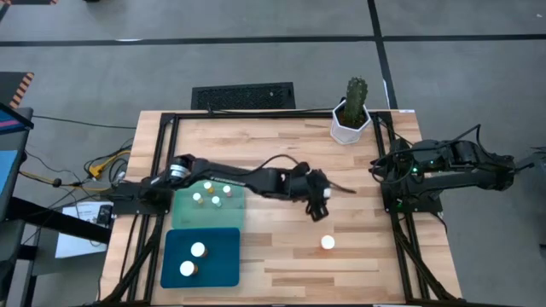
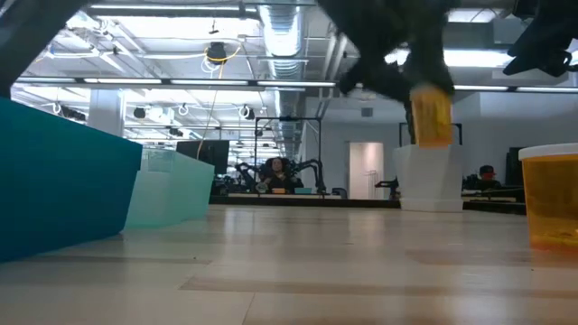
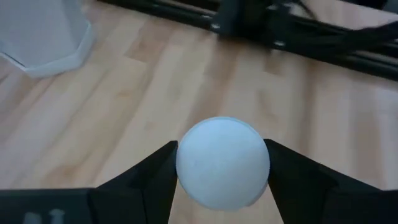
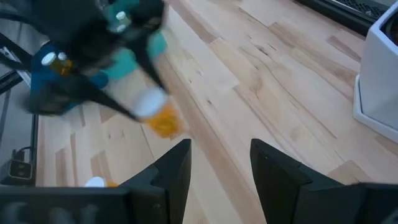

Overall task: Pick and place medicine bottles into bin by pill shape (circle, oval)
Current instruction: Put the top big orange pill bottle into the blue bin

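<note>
Two trays, a pale green tray [image 1: 235, 207] and a teal tray [image 1: 222, 256], already hold bottles, presumably sorted by pill shape, while the left claw [image 1: 317, 201], closed on a medicine bottle [image 3: 222, 163], holds it above the surface [image 1: 281, 145]; the right claw [image 4: 219, 163] waits open; no readable writing shows.

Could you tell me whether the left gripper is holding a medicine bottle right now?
Yes, the left wrist view shows the left gripper closed on the white cap of a medicine bottle, and the low view shows it lifted off the table.

Left gripper [image 1: 320, 205] fingers [image 3: 149, 180] clamped; right gripper [image 4: 221, 155] fingers parted.
</note>
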